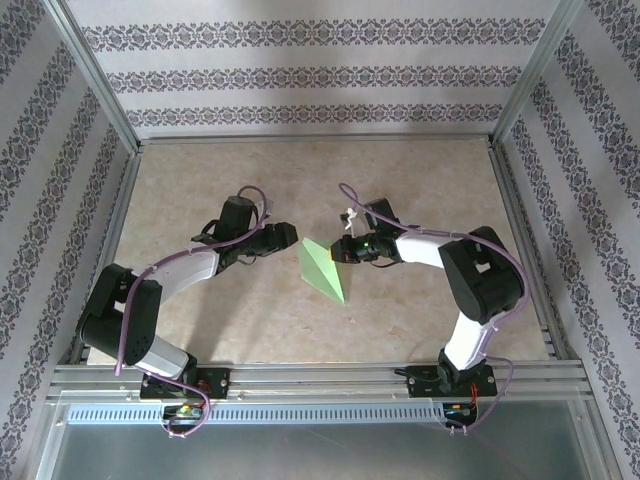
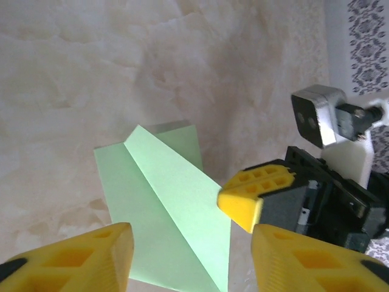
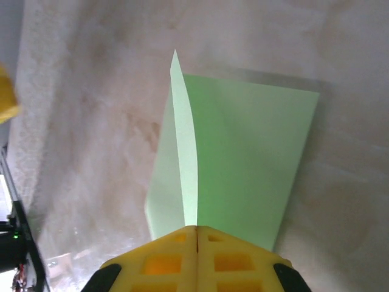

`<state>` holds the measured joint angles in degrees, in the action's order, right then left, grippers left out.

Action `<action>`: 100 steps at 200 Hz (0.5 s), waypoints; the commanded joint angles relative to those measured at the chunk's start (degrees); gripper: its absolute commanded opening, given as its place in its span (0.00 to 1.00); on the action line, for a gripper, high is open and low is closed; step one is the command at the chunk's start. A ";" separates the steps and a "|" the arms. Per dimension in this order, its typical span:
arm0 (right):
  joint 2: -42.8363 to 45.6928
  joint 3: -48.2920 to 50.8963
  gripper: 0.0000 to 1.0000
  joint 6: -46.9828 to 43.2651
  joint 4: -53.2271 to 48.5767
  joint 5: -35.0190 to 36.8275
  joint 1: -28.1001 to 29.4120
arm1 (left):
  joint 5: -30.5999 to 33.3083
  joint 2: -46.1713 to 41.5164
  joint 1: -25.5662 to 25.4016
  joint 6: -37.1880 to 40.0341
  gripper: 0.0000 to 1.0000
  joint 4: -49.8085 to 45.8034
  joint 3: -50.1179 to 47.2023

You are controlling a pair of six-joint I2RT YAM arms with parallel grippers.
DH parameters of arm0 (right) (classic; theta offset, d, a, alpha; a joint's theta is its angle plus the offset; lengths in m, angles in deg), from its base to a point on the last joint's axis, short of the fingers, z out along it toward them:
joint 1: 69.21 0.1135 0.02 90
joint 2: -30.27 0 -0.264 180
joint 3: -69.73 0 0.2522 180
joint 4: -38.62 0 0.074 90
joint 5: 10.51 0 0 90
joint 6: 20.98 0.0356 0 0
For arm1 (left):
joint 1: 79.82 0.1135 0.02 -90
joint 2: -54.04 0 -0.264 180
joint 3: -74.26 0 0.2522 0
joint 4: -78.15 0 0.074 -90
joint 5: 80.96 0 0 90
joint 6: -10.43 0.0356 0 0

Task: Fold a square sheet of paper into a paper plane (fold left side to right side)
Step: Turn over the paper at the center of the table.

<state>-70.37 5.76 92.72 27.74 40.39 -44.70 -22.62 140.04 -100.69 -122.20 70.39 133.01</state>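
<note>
Mid-table (image 1: 400,320): green sheet (image 1: 322,268), partly folded, lies flat between the two arms, one flap raised along a crease. Right gripper (image 1: 345,252) at the sheet's right edge, fingers pressed together, pinching that flap's edge (image 3: 196,234). Left gripper (image 1: 290,235) just beside the sheet's left corner, fingers (image 2: 91,255) spread, nothing between them.
</note>
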 commanded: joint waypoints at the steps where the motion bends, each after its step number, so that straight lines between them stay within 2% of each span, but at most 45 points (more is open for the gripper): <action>1: 7.19 1.35 0.00 1.45 3.18 -2.31 -1.32 | -3.30 -3.56 1.74 -4.29 0.59 8.77 -2.27; 49: 20.19 5.56 0.00 10.30 13.69 -5.99 -3.90 | -10.65 -8.40 2.43 -13.88 0.64 30.15 -5.68; 71: 23.46 5.50 0.00 14.12 16.93 -7.39 -3.90 | -13.55 -8.07 1.75 -16.17 0.63 35.25 -4.52; 100: 25.31 4.89 0.00 17.73 19.62 -8.96 -3.53 | -15.24 -5.89 -0.49 -16.15 0.61 36.15 -1.60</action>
<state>-46.62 10.52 105.55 42.21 34.41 -48.55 -33.99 132.74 -99.31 -135.99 98.95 128.25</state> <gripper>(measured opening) 0.060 0.621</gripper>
